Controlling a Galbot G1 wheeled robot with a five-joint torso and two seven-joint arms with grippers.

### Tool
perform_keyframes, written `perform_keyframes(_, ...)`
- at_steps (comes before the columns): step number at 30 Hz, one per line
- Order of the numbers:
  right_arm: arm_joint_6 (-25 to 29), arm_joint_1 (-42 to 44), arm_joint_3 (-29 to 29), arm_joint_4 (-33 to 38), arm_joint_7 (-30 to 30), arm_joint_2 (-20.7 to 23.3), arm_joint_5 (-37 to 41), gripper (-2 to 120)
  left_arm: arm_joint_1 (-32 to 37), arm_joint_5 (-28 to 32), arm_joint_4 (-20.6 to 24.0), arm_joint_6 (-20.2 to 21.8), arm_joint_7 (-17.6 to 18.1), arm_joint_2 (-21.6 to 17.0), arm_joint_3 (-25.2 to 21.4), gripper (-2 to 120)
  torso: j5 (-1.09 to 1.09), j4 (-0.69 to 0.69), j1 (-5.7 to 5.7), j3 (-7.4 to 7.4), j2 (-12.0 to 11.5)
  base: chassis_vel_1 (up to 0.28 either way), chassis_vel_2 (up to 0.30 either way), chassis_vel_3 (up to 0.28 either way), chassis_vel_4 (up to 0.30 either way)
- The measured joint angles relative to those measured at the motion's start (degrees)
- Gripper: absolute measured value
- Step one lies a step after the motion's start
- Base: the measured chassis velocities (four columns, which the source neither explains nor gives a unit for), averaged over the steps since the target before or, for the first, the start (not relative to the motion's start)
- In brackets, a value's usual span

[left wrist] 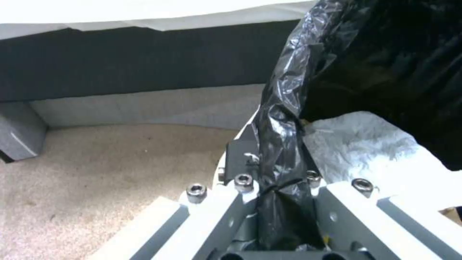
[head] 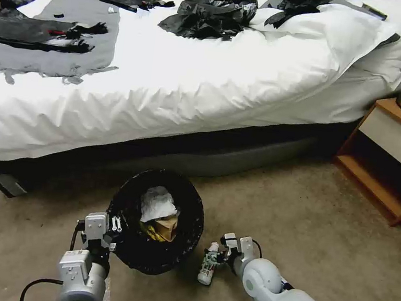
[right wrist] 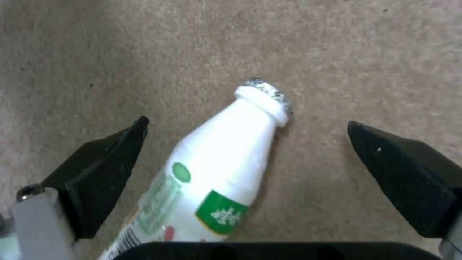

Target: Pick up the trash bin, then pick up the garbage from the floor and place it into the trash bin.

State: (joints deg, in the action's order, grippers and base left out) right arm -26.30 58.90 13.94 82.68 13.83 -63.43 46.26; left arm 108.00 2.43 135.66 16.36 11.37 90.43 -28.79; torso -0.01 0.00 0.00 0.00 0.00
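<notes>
Beige carpet point(head: 334, 243), white bed point(head: 194, 82), nightstand point(head: 392, 158)

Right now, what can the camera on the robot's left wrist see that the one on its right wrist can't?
Left wrist view only: the left end effector clamped on the black liner rim of the trash bin, white tissue inside it, and the dark bed base behind.

Right wrist view only: a small white bottle with a green label lying on its side, between the open fingers of the right end effector.

Both share the beige carpet.
</notes>
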Motion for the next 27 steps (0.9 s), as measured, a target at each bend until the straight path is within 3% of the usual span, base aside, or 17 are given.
perform_keyframes(17,1.14,4.05,-1.44,-0.84,0.04,-4.43,-0.63,99,0.36,-0.25,-0.09,-0.14,0.06,-0.09,0.31,0,0.00,0.00,0.00,0.00,0.00,0.000,0.000,0.000,0.000)
perform_keyframes(25,1.33,6.38,-2.59,-0.04,0.14,-4.23,-0.87,73,0.25,-0.25,-0.09,-0.20,0.12,-0.10,0.52,0,0.00,0.00,0.00,-0.01,0.00,0.000,0.000,0.000,0.000)
perform_keyframes(27,1.86,6.89,-3.14,-0.03,-0.17,-3.75,-1.69,60,0.25,-0.25,-0.09,-0.21,0.13,-0.16,0.54,0,0.00,0.00,0.00,-0.01,0.00,0.000,0.000,0.000,0.000)
